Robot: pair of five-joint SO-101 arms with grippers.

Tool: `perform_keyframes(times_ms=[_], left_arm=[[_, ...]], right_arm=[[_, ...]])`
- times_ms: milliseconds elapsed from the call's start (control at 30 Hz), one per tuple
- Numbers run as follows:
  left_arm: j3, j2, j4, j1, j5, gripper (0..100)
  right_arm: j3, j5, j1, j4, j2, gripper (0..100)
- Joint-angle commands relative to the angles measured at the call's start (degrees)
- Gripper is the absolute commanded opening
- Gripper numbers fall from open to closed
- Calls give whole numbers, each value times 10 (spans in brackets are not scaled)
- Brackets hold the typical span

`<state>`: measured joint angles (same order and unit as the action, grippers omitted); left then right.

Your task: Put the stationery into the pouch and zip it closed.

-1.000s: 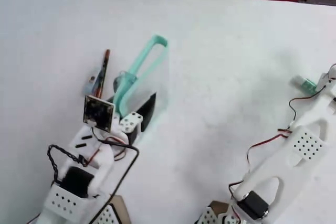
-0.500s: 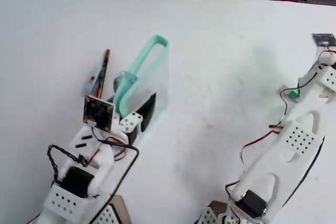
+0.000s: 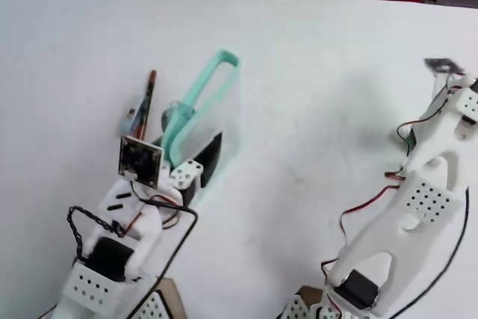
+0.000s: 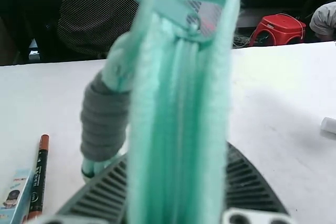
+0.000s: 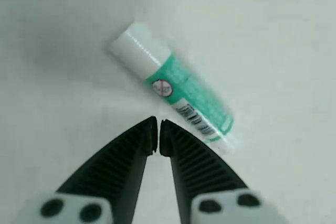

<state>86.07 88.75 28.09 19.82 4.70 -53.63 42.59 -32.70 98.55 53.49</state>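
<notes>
**Pouch** (image 3: 200, 98): mint green, zip open. It stands on its edge at the left of the desk (image 3: 314, 50) with the mouth facing up. The left gripper (image 3: 200, 160) has its fingers clamped on the lower end.

**Pen with grey ribbed grip** (image 4: 102, 124): lies against the pouch's side. Whether it sits inside the mouth or beside it cannot be told.

**Brown pen** (image 3: 148, 98): flat on the desk just beside the pouch, not yet packed.

**Small blue packet** (image 3: 131, 119): lies alongside the brown pen, also outside the pouch.

**Glue stick** (image 5: 178, 93): white cap, green label. It lies flat at the right of the desk, well apart from the pouch.

**Right gripper** (image 5: 158, 129): fingers together and holding nothing, tips just short of the glue stick's side.

**Governing relation:** the glue stick lies directly ahead of the right fingertips. Its long axis runs slantwise across the line the fingers point along, and the labelled half is nearest the tips. The right arm is the nearer one, and the left is occupied with the pouch.

**Requirement, as judged:** the fingers must part and drop astride the tube, square to its length. A round tube caught at a slant is likely to roll out.
</notes>
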Motion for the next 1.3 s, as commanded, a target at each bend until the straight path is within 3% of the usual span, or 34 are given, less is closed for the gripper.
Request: perform_keyframes(times_ms=[0,333,500,667,933,1267], left_arm=[[-4,3,-15,2,0,194],[-4,3,-15,1,0,192],[-4,3,-15,0,0,192],[-4,3,-15,0,0,192],[-4,3,-15,-2,0,192],[-4,3,-15,-3,0,192]], right_arm=[[146,27,14,2,-160,18],[495,34,17,-130,-472,18],[682,97,17,-281,-618,18],[814,101,16,-437,-713,22],[658,-17,-10,-441,-605,21],[385,-29,-41,-398,-319,18]])
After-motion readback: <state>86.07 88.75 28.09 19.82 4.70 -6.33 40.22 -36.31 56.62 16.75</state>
